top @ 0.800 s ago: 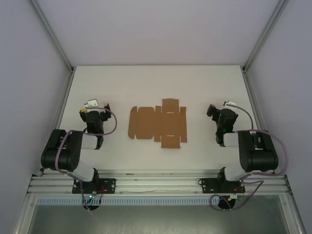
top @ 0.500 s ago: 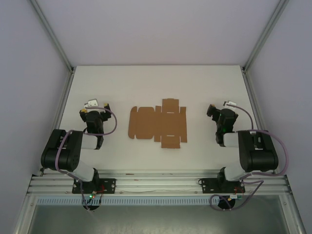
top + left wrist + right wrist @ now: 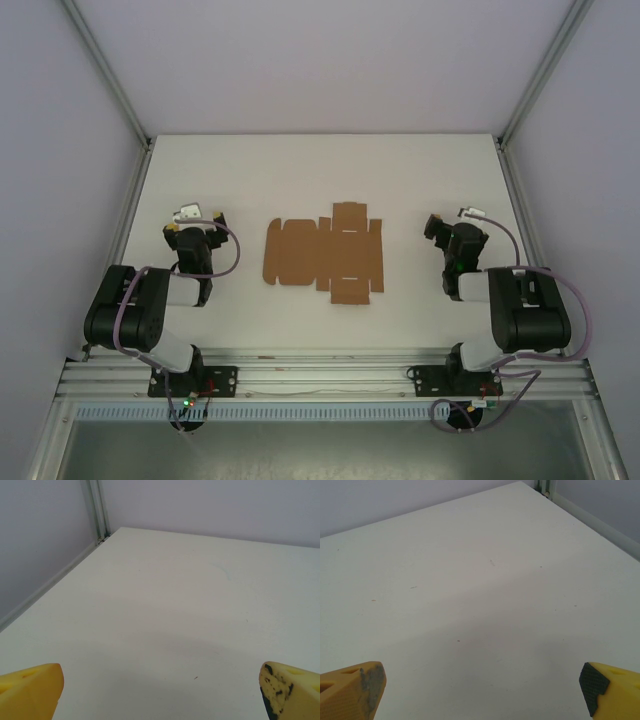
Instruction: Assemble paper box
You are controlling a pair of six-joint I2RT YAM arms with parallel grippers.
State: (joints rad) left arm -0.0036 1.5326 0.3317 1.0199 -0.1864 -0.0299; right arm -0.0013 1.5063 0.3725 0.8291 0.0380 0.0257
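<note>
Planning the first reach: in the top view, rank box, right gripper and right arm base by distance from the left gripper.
1. Box: lying flat in the middle, just right of the left gripper.
2. Right gripper: beyond the box, on the right side.
3. Right arm base: at the near edge, right.

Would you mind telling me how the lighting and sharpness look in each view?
Top external: soft, even light, the paper box sharp, almost shadowless. Left wrist: a broad faint shadow dims the near table, no glare. Right wrist: a similar dim band before the fingertips.
</note>
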